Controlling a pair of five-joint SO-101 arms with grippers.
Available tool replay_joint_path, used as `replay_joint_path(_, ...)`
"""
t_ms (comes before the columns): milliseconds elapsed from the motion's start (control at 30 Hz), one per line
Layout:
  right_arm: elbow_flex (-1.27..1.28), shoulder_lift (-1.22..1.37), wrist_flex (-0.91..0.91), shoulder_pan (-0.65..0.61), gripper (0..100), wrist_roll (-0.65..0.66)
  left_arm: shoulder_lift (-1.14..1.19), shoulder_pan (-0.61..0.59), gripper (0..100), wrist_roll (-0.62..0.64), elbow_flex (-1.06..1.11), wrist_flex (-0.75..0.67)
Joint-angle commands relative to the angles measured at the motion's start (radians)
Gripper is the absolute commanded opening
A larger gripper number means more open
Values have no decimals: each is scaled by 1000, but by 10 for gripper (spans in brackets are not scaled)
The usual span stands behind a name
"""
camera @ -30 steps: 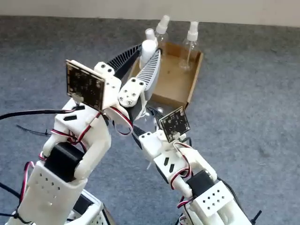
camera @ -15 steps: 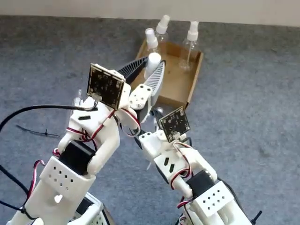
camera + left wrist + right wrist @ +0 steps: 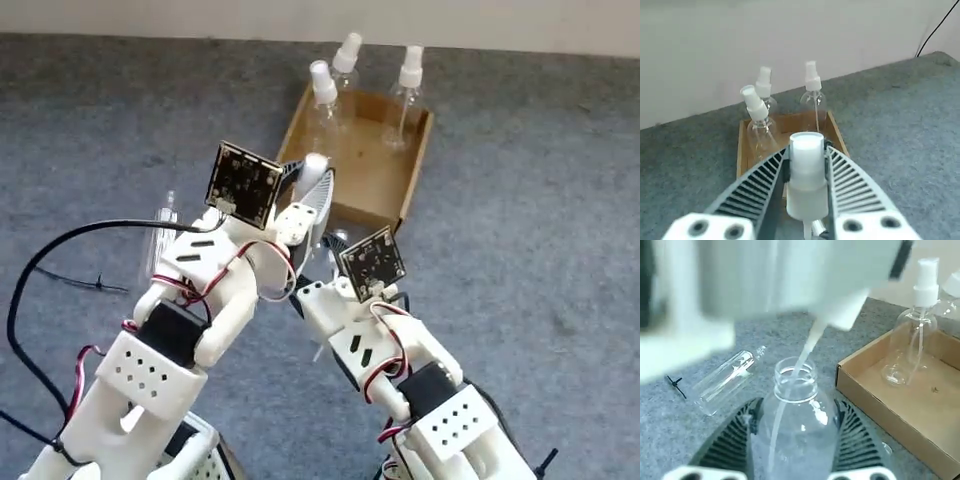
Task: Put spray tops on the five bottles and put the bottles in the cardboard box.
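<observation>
Grey, carpet-like cloth covers the worktop, and a plain pale wall rises behind it. The left claw pinches a white spray top, with its ribbed fingers pressed against both sides of the cap. The right claw is clamped around the body of a clear open bottle, which stands upright just in front of the cardboard box. The spray top's thin tube runs down through the bottle's mouth, while the cap itself hangs apart from the neck. Three capped bottles stand at the box's far end. An uncapped bottle lies on its side on the worktop, out beyond the left arm, near a black cable tie.
</observation>
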Motion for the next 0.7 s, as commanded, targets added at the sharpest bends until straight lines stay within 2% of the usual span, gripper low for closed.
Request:
replay_joint_path(0,-8,-16,-27,15,5,-9,-16,-31,28,-6,15,3)
replay_joint_path(167,-8,-16,-28,16,5,-9,-16,-27,55,-6,12,15)
replay_joint_path(367,-8,-16,-28,16,5,-9,-16,-28,184,-6,-93,215)
replay_joint_path(500,-8,-16,-30,16,5,-9,-16,-31,198,-8,-180,296)
replay_joint_path(667,-8,-16,-30,16,5,-9,-16,-50,196,-11,-269,311)
